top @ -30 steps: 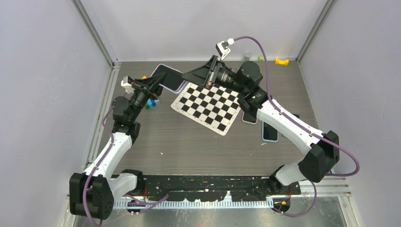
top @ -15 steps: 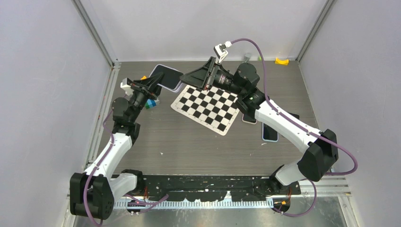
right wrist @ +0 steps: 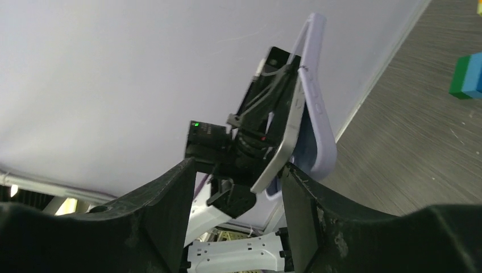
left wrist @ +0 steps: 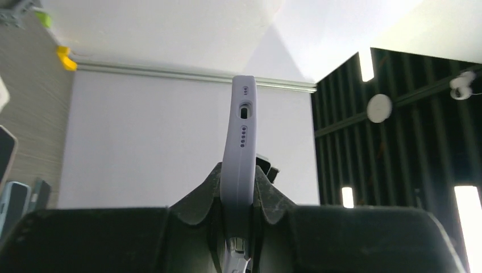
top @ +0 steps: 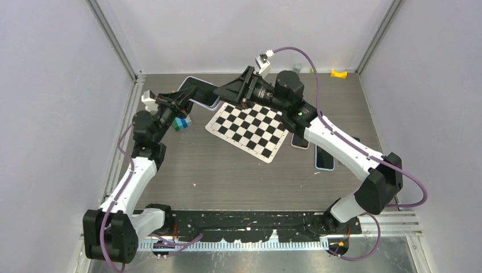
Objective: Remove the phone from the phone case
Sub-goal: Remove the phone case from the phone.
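Observation:
The lavender phone case (left wrist: 243, 142) stands edge-on between my left gripper's (left wrist: 241, 170) fingers, which are shut on it. In the top view the left gripper (top: 183, 101) holds the case with the dark phone (top: 200, 92) in the air at the back left. In the right wrist view the phone's silver edge (right wrist: 281, 148) stands partly away from the case (right wrist: 317, 108) at its near end. My right gripper (right wrist: 239, 170) is open, with that near corner of the phone between its jaws, close to the right finger (right wrist: 301, 216). In the top view the right gripper (top: 219, 91) is at the phone's right end.
A checkerboard mat (top: 250, 128) lies in the middle of the table. Two other phones (top: 324, 159) lie right of it, under the right arm. A blue and green block (top: 181, 123) sits below the left gripper. A yellow piece (top: 339, 73) is at the back right corner.
The right gripper has come down a little and turned slightly at the phone's end. The left gripper with the case has hardly moved.

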Motion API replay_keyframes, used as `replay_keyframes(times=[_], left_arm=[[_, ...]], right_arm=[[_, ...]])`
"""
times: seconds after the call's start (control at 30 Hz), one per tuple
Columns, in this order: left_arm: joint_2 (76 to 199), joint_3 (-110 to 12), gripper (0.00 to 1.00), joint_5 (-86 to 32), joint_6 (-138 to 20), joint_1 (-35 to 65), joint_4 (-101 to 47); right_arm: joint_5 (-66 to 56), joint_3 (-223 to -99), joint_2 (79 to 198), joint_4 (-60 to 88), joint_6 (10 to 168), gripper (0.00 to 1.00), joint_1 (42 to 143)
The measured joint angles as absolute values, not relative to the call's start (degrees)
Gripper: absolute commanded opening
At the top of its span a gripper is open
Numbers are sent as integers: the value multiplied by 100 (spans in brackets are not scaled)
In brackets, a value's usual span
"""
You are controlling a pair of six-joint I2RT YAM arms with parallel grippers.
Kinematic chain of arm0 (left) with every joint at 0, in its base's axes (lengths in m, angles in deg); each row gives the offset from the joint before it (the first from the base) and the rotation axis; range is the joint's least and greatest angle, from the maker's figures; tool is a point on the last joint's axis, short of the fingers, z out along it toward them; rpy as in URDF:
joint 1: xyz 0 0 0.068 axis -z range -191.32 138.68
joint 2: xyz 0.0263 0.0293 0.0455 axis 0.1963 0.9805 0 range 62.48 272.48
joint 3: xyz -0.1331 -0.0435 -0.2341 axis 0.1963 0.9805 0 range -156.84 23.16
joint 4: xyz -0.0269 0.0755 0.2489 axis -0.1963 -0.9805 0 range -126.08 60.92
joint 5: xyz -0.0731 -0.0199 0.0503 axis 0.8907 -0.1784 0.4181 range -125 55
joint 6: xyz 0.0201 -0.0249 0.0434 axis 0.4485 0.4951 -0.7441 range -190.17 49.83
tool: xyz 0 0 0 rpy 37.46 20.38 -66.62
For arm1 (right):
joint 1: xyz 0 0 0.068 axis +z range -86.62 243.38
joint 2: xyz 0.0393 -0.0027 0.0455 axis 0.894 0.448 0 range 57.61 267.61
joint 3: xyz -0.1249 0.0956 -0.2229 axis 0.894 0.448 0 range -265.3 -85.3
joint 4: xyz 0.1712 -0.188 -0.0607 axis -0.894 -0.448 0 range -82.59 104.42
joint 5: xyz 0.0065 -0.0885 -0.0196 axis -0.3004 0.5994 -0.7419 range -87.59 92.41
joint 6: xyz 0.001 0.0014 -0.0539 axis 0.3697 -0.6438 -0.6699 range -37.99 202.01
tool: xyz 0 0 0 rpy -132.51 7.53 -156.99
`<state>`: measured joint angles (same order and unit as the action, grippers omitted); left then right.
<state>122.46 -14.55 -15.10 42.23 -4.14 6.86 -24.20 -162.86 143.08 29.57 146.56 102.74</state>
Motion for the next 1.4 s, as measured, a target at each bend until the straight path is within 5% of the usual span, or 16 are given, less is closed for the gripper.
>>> replay_keyframes(times=[0.23, 0.37, 0.4, 0.5, 0.7, 0.8, 1.0, 1.27, 1.4], left_arm=[[12248, -2625, 0, -660, 2291, -445, -719], [12244, -2964, 1, -386, 1740, -465, -1088], [12244, -3012, 3, -375, 1668, -467, -1108], [12220, -3077, 22, -371, 1524, -500, -1160], [12054, -3108, 74, -15, 1163, -386, -1615], [11864, -3121, 88, 108, 796, -309, -2026], [11348, -3016, 91, 64, -9, -314, -2743], [11097, -2373, 76, 110, -406, -314, -3005], [11101, -2288, 83, 112, -468, -314, -3062]], right_arm=[[-2341, -16749, 14564, 2085, 14711, 54, 10276], [-2556, -16743, 14607, 2299, 14890, 31, 10280], [-2628, -16743, 14645, 2369, 14947, 17, 10280], [-2794, -16743, 14763, 2522, 15139, 2, 10254], [-2818, -16743, 14920, 2699, 15581, 1, 10282], [-2743, -16740, 15040, 2675, 15860, 1, 10298], [-2562, -16666, 15152, 2704, 16687, 0, 10201], [-2446, -16367, 15211, 3296, 17810, 0, 10127], [-2468, -16308, 15366, 3436, 18197, 1, 10147]])
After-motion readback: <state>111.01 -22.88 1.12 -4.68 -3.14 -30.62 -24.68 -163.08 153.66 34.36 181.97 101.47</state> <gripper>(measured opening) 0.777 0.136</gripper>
